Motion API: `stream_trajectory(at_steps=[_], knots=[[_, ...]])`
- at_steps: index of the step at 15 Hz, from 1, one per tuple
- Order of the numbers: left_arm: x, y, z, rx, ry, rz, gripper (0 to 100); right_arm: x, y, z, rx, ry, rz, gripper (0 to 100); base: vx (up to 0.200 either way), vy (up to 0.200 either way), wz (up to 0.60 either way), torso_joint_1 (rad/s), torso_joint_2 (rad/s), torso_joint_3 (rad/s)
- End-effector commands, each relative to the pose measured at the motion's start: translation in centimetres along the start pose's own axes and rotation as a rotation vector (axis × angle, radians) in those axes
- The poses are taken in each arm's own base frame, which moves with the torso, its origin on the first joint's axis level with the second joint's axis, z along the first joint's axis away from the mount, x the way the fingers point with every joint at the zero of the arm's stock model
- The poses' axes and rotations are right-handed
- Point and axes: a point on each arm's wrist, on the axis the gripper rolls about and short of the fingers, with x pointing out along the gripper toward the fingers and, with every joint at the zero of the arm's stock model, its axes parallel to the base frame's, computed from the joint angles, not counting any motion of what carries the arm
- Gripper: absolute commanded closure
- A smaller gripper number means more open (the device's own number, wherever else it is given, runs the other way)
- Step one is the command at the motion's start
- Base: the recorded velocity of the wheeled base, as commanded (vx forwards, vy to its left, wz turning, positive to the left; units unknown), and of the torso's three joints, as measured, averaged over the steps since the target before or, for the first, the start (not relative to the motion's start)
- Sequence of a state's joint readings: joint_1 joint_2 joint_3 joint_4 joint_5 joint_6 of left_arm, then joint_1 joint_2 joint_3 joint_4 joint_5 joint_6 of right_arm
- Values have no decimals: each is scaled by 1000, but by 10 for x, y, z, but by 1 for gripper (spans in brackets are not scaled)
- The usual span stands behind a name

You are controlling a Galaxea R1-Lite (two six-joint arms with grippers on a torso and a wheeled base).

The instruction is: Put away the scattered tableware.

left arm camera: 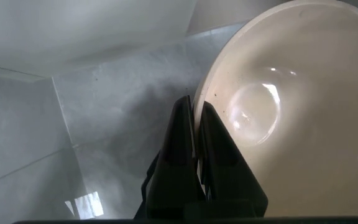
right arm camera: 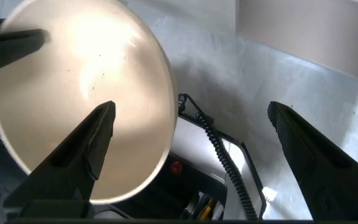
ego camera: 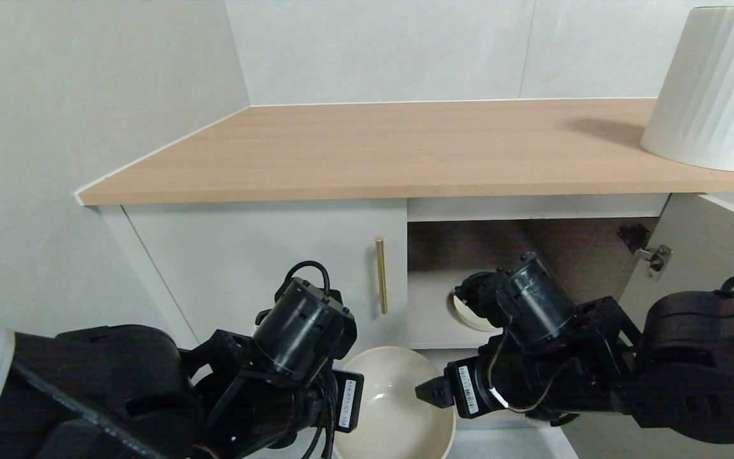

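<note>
Left fingers (left arm camera: 180, 140): pinching the rim of the cream bowl (ego camera: 399, 414).
Right fingers (right arm camera: 82, 158): spreading wide, holding nothing, one tip sitting just beside the bowl.
Bowl: hanging below the counter's (ego camera: 405, 153) front edge, before the open cabinet (ego camera: 520, 242).
Cabinet: holding a white dish (ego camera: 469, 319), partly hidden by the right arm.
Counter, right end: carrying a ribbed white cylinder (ego camera: 711, 89).

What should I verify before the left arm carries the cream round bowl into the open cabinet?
1. Grip: the left gripper is shut on the rim of the cream round ceramic bowl: ok.
2. The white cabinet door on the right stands open: ok.
3. The right gripper is open and holds nothing: ok.
4. Way in: the right arm lies across the front of the opening: not ok.
5. Room inside: a white round dish already lies there, partly hidden by that arm: cannot tell.
</note>
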State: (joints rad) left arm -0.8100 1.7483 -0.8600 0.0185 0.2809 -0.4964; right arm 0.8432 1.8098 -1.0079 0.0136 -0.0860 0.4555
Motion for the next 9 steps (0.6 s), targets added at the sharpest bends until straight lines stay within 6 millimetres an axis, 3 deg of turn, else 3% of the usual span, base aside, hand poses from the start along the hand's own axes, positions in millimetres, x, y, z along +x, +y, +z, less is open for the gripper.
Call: stream_trajectory(at_steps=[1,6,7,9], knots=[[-1,0,1,-2,-4,-2,100,7,0,-2,-2,17,-8,0,0,0,0,0,0,0],[0,0,0,0,0,-1,100,13,-1,-4,-2,34,-15,0,0,0,0,0,0,0],[0,0,0,1,3,0,100,13,-1,-4,-2,34,-16,100,0,0,0,0,0,0],[1,-1,-1,3,4,1,100,13,0,-4,-1,25,-12,100,0,0,0,0,0,0]])
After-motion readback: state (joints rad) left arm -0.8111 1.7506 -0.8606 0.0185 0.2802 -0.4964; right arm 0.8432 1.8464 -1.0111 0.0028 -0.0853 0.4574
